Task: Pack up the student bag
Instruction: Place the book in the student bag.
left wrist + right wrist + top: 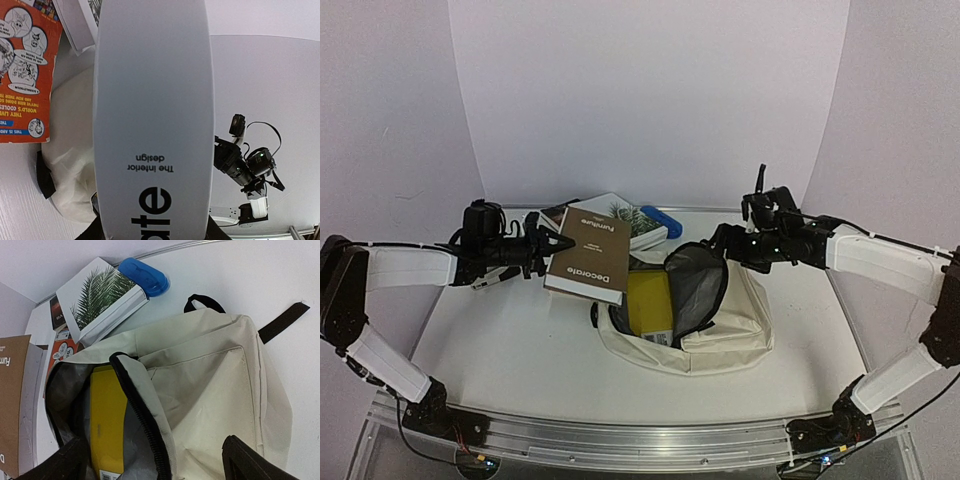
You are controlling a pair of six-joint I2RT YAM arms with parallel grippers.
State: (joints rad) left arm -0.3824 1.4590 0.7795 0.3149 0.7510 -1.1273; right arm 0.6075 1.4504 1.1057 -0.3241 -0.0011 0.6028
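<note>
We see the student bag (pixel 730 335) lying unzipped mid-bench (pixel 500 350), with a yellow book (pixel 650 303) inside. At its ten o'clock our left hand (pixel 546 250) grasps a brown book (pixel 588 262). At one o'clock our right hand (pixel 720 240) hangs released above the flap.

Top external looks down from above and behind the arm bases at the student bag (pixel 730 335). Left wrist, pressed close to the Decorate book (pixel 150 100), glimpses the bag's edge; right wrist peers closely into its mouth.
</note>
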